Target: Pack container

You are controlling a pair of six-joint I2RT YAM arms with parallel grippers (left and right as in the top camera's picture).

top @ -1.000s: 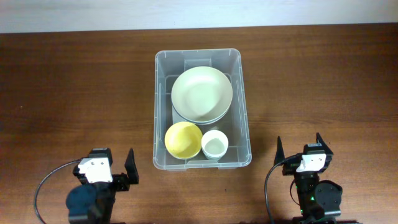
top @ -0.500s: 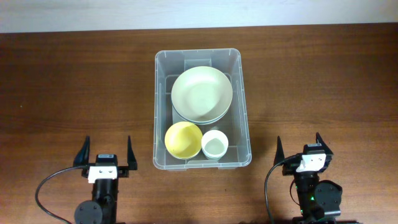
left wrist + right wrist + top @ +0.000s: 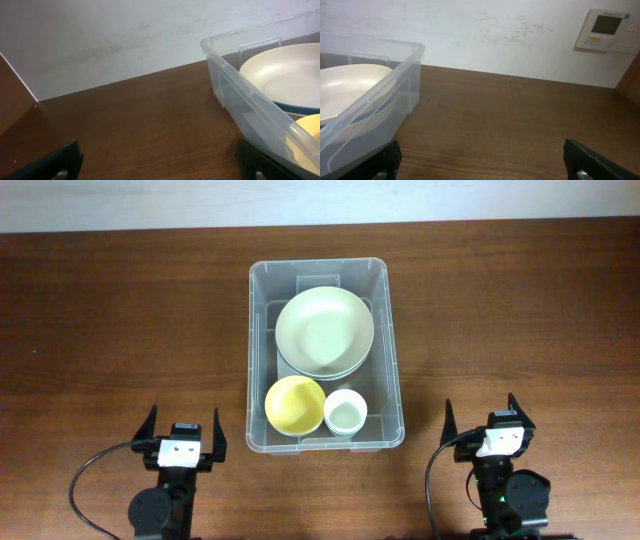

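The clear plastic container (image 3: 256, 360) stands in the middle of the wooden table. Inside it lie a large pale green plate (image 3: 325, 332) on a darker dish, a yellow bowl (image 3: 294, 403) and a small white bowl (image 3: 345, 412). My left gripper (image 3: 185, 430) hovers open near the front edge, left of the container, nothing between its fingers. My right gripper (image 3: 481, 418) stands open to the container's right, also empty. The left wrist view has the container's wall (image 3: 240, 92), the plate (image 3: 287, 72) and the yellow bowl (image 3: 310, 127). The right wrist view catches the container (image 3: 395, 80) and plate (image 3: 350, 85).
Bare brown table (image 3: 120, 330) spreads on both sides of the container. A white wall (image 3: 485, 35) runs behind the table, with a small thermostat panel (image 3: 606, 29) at the right. Black cables (image 3: 85, 475) curl by each arm's base.
The left arm has swung round, its gripper now pointing straight away from the front edge. The right arm and the container's contents have not moved.
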